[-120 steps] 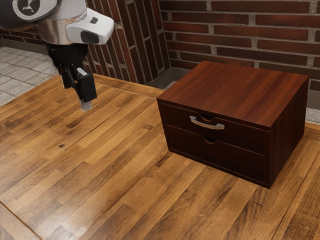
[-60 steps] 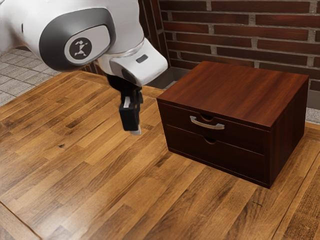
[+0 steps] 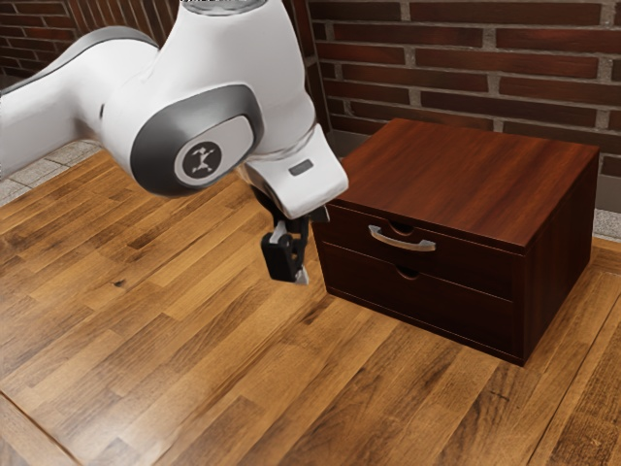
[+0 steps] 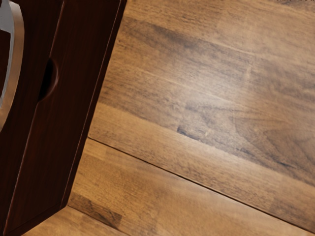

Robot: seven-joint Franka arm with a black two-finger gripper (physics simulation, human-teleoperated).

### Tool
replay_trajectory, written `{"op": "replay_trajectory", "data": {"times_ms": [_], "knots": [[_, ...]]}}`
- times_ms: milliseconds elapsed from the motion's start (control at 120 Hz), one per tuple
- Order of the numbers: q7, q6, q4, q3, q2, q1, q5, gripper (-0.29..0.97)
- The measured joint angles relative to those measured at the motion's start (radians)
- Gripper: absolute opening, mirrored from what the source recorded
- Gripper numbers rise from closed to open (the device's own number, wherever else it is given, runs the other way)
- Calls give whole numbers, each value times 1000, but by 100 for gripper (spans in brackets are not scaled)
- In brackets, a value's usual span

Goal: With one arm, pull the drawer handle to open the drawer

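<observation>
While the jaws hang mid-frame beside the cabinet's left corner, clear of the drawer handle, their spread is unreadable

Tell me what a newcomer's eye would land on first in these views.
The big white arm looms in the exterior view's upper left, its black gripper hanging low over the wooden surface, just off the front corner of the dark two-drawer cabinet. Next is the silver handle on the top drawer, to the exterior view's right of the gripper and untouched. The wrist view catches that handle's edge beside the cabinet front.
</observation>
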Motion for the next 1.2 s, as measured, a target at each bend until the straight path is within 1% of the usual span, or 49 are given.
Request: {"op": "replay_trajectory", "data": {"times_ms": [492,725,1200], "knots": [[123,106,-15,-89,6,-21,14,68],[164,149,-16,-96,41,-39,15,68],[203,251,-27,-89,82,-38,107,68]]}}
